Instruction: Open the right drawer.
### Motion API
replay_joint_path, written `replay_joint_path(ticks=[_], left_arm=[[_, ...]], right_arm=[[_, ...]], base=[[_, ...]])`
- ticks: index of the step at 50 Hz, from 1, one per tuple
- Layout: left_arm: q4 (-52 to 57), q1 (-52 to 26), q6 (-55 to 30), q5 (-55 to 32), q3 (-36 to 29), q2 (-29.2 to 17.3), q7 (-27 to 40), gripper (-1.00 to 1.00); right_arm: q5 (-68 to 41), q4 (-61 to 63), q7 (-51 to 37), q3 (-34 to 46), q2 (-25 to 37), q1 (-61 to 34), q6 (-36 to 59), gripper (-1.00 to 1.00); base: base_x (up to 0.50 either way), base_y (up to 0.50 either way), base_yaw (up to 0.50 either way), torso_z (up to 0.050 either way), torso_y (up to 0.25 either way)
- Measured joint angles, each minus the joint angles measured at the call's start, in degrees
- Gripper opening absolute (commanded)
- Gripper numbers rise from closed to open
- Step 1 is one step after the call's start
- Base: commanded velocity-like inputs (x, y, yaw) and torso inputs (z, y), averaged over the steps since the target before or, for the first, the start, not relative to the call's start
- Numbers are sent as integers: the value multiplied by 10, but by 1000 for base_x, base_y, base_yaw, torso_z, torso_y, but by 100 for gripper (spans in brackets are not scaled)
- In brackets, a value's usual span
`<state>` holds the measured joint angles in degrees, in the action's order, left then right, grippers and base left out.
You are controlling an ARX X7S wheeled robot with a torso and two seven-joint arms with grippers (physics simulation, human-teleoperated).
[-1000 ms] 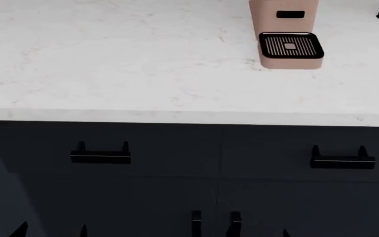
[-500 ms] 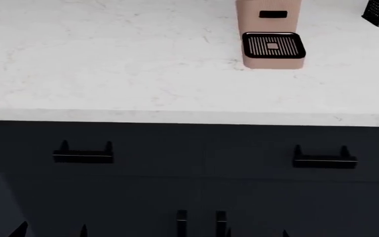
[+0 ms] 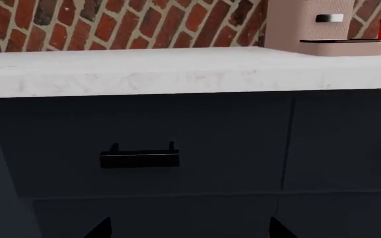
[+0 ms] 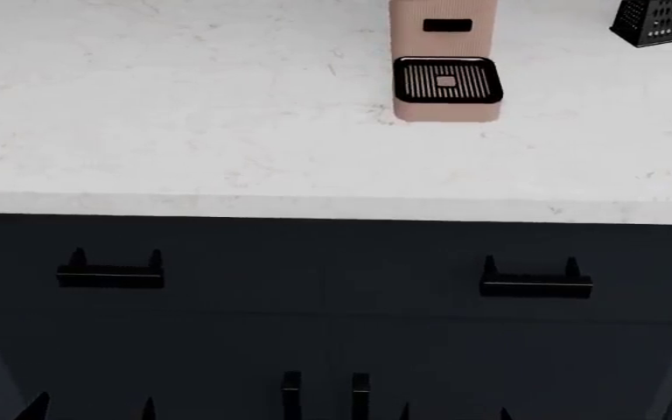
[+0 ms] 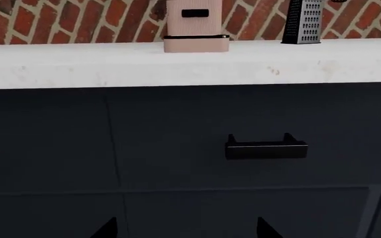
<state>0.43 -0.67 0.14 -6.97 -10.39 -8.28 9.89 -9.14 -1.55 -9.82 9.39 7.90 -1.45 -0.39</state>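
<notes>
The right drawer (image 4: pixel 628 262) is a flat dark navy front under the white countertop, and it is closed. Its black bar handle (image 4: pixel 535 283) lies horizontal. In the right wrist view the drawer front (image 5: pixel 243 114) and its handle (image 5: pixel 267 148) face the camera at a distance. My right gripper (image 5: pixel 187 230) is open and empty, short of the cabinet and below the handle; only its fingertips (image 4: pixel 506 413) show in the head view. My left gripper (image 3: pixel 189 230) is open and empty, facing the other navy drawer's handle (image 3: pixel 139 158).
A pink coffee machine (image 4: pixel 444 61) and a black grater (image 4: pixel 658 21) stand on the white countertop (image 4: pixel 196 114). The left drawer's handle (image 4: pixel 111 274) is at the left. Two vertical door handles (image 4: pixel 325 395) sit below. A brick wall (image 5: pixel 78 22) is behind.
In the head view the counter, the handles and the coffee machine have all slid to the left. The fingertips stay at the bottom edge. Both drawers stay closed.
</notes>
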Motion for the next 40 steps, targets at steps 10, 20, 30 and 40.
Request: replay_joint_path(ticks=[10, 20, 30, 40], left_arm=[[1, 0, 3, -3, -3, -3, 5, 100], [1, 0, 5, -7, -6, -7, 8, 100], [2, 0, 5, -11, -10, -9, 12, 100], [0, -1, 5, -13, -13, -12, 16, 100]], right_arm=[[-4, 2, -4, 4, 3, 0, -1, 100], [-8, 2, -8, 8, 7, 0, -2, 100], [-10, 2, -11, 12, 10, -1, -3, 100], [-13, 1, -14, 17, 12, -2, -3, 100]], base=[[0, -148, 0, 0, 0], [0, -149, 0, 0, 0], [0, -114, 0, 0, 0], [0, -393, 0, 0, 0]])
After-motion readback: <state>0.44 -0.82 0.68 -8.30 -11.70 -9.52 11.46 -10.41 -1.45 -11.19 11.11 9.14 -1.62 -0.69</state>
